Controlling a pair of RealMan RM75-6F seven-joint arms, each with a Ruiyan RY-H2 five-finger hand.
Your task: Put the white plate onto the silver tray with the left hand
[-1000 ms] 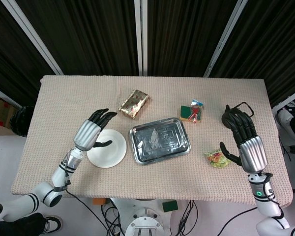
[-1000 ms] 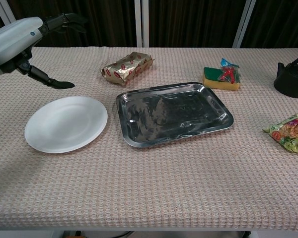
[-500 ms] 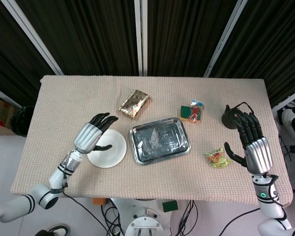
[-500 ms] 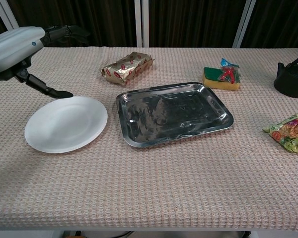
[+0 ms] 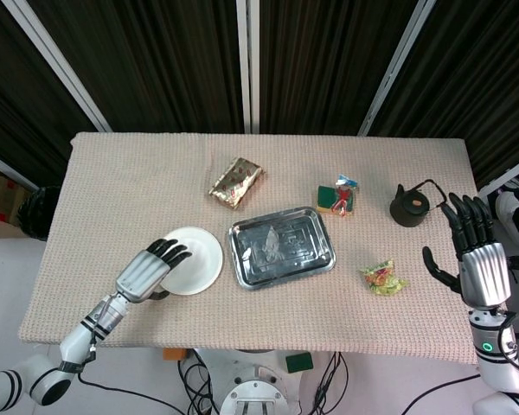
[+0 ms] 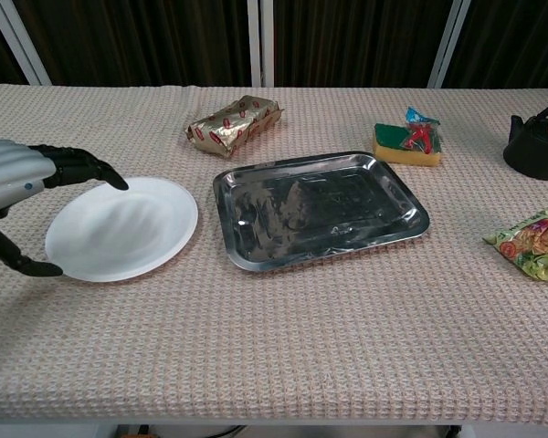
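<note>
One second has brought the left hand (image 5: 147, 272) down from above the plate (image 5: 195, 263) to its 8 o'clock edge, fingers apart and empty, the fingers (image 6: 82, 168) reaching over the rim and the thumb low beside it in the chest view. That plate lies flat on the cloth, just beside the tray (image 5: 281, 246) at the tray's 9 o'clock, so I judge the grasp imminent but not yet made. Meanwhile the right hand (image 5: 477, 259) has drawn back toward 3 o'clock, spread and holding nothing.
</note>
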